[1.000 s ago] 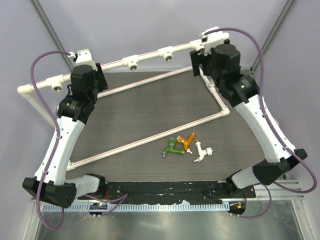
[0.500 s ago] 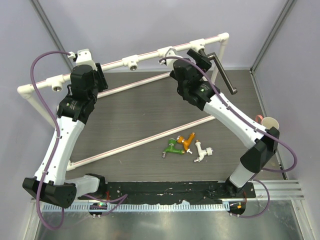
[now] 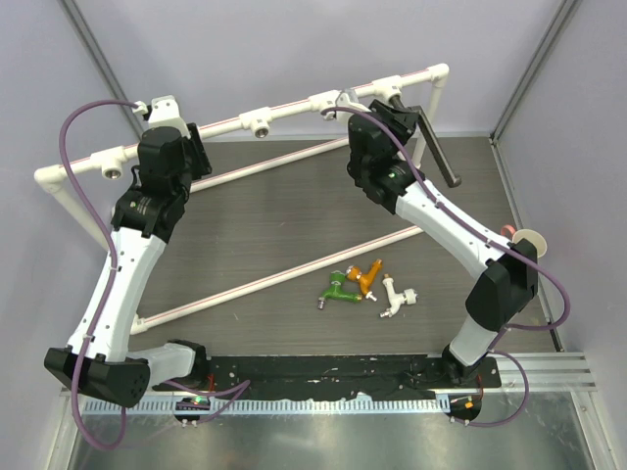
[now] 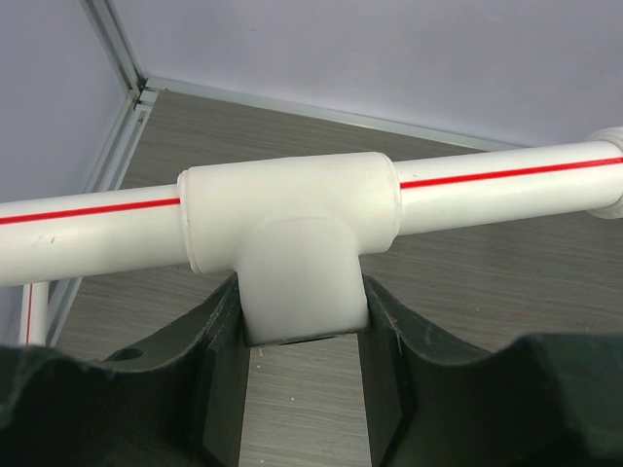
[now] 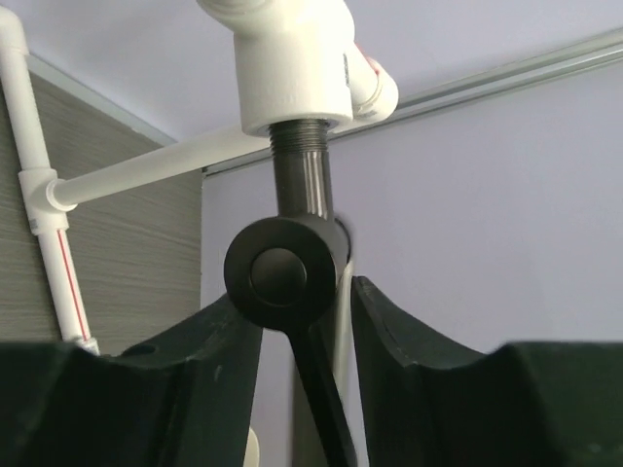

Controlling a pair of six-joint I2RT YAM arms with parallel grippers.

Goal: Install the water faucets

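Note:
The black faucet (image 5: 287,272) is threaded into the end tee (image 5: 292,78) of the white pipe frame (image 3: 284,110) at the back right. Its long tube (image 3: 441,157) slants toward the right. My right gripper (image 5: 304,302) is shut round the faucet's body, the thin handle hanging between the fingers; in the top view it (image 3: 390,116) sits at that corner. My left gripper (image 4: 302,321) is shut on the stem of another tee (image 4: 292,224) at the back left (image 3: 165,110). Green (image 3: 338,289), orange (image 3: 369,276) and white (image 3: 395,297) faucets lie together on the table.
Lower frame pipes (image 3: 294,269) run diagonally across the dark table. A small round cup (image 3: 525,240) stands at the right edge beside the right arm. Two open tees (image 3: 260,122) face forward on the top rail. Enclosure walls stand close behind.
The right arm turned its wrist at the back-right corner, by the black faucet, then its jaws closed from wide open round the faucet's body. The left arm has stayed put.

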